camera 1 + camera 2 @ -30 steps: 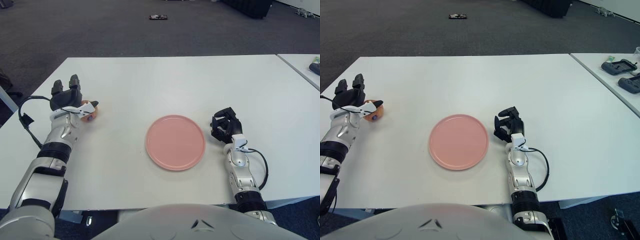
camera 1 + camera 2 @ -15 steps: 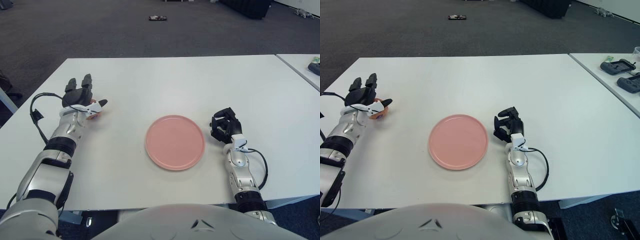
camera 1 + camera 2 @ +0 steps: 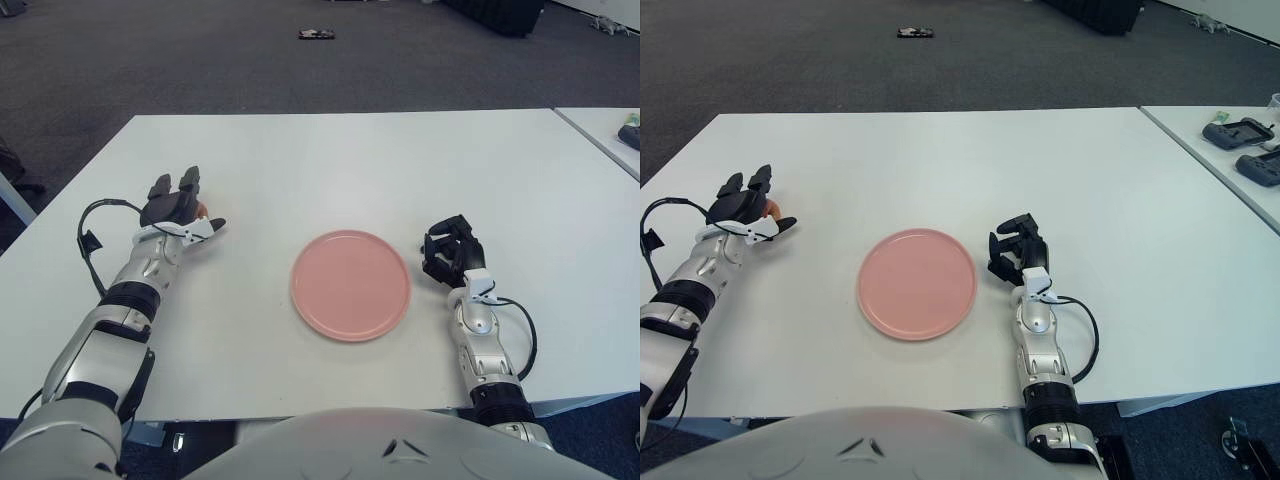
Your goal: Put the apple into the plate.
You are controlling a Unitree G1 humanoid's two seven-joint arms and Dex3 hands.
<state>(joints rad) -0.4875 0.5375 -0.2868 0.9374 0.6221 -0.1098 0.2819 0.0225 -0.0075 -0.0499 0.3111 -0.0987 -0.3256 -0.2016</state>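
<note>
Left hand [image 3: 178, 207]: dark three-fingered hand on a silver forearm, over the left part of the table; its fingers are spread open beside the apple, thumb reaching toward the plate.
Apple [image 3: 201, 209]: small orange-red fruit, almost wholly hidden behind the open left hand; only a sliver shows between the fingers.
Change over the last second: the open left hand has travelled from near the table's left edge inward and toward the plate; more of the fruit showed before than shows now.
Plate [image 3: 350, 284]: round, flat, pink plate at the centre of the table, with nothing on it; it has not shifted.
Gap: the apple is well apart from the plate, to its left and slightly farther from the robot.
Right hand [image 3: 449, 250]: dark fingers curled on nothing, parked on the table just beside the plate's right rim; unmoved.
White rectangular table [image 3: 330, 160]: bears the plate and both hands.
Meaning for the task: judged to be mid-reach; the apple is not yet grasped, and the release over the plate is not yet done.
</note>
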